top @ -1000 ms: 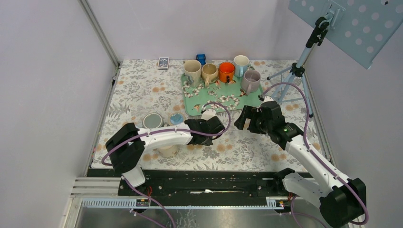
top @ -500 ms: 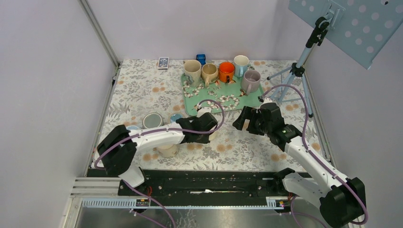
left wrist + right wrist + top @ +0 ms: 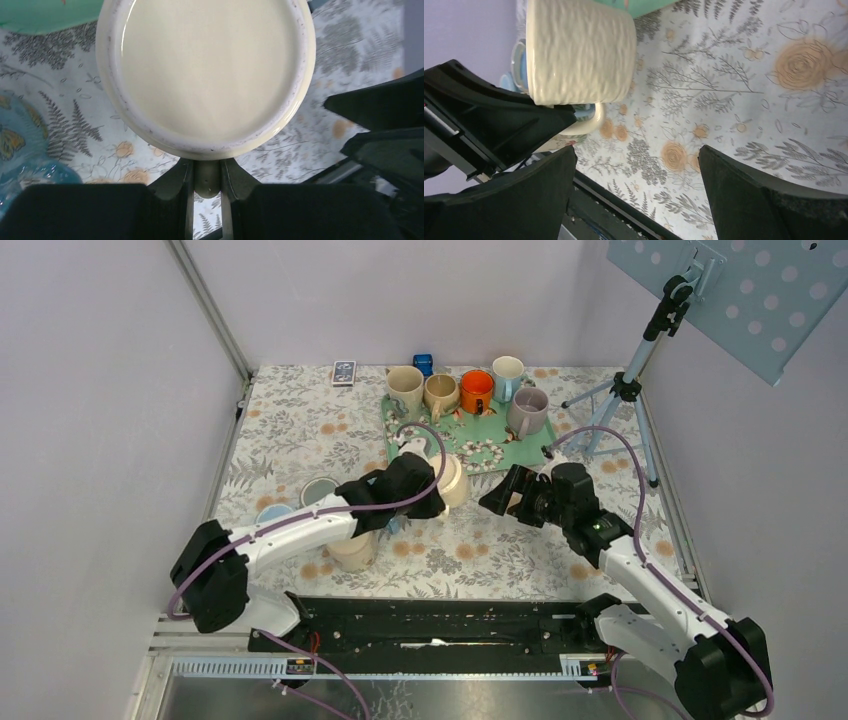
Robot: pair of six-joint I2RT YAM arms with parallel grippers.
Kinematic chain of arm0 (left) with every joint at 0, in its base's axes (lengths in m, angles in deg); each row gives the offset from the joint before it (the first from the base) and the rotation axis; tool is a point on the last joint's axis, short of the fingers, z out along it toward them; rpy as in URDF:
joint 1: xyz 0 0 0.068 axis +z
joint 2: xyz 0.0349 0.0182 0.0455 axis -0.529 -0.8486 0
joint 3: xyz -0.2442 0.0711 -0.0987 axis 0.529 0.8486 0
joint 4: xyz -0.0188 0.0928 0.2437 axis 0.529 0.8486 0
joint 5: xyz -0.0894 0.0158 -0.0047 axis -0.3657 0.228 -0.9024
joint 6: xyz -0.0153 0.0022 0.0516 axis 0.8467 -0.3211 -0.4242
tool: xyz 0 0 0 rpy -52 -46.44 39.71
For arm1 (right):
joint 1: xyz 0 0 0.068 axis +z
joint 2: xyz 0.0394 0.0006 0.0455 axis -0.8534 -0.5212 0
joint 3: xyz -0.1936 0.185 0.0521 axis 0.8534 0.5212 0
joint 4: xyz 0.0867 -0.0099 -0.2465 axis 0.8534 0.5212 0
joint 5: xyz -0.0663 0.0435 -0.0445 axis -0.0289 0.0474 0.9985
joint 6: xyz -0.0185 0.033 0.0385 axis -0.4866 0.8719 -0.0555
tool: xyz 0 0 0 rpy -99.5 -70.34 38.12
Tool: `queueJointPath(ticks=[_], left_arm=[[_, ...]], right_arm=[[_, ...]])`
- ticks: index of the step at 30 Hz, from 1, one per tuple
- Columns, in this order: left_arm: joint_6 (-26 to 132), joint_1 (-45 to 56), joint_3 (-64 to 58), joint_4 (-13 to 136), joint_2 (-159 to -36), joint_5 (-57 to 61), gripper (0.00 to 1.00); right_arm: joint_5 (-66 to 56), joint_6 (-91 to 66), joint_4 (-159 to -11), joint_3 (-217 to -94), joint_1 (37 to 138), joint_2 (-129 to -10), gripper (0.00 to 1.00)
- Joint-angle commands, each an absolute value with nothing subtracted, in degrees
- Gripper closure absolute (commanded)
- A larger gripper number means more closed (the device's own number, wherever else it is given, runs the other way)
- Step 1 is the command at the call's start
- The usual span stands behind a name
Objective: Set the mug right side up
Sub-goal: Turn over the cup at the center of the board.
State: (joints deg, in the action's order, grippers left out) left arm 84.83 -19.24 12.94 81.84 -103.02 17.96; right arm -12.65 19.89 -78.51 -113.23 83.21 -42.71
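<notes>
The cream mug (image 3: 453, 480) is held above the floral surface (image 3: 300, 430), its handle (image 3: 207, 176) clamped between the left fingers (image 3: 172, 187); the right fingers (image 3: 744, 195) are spread apart nearby.

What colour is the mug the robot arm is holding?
Cream, with a bumpy, rippled outside. The mug shows best in the right wrist view.

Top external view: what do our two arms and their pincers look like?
Both the left arm and right arm have white link shells with chunky black joint housings. A purple cable loops along each. The left pincer and right pincer are matte black with broad, wedge-shaped fingers. No markings are legible.
</notes>
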Motion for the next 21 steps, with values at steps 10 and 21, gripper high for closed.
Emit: queueJointPath(ticks=[10, 21], left_arm=[[88.90, -12.48, 11.75, 57.04, -95.63, 0.90, 1.00], [93.71, -10.36, 11.37, 49.33, -94.75, -6.05, 1.00]], right_arm=[[-28.29, 32.17, -110.05, -108.59, 83.21, -43.81, 0.00], [-39.06, 51.45, -143.40, -104.18, 80.83, -55.06, 0.04]])
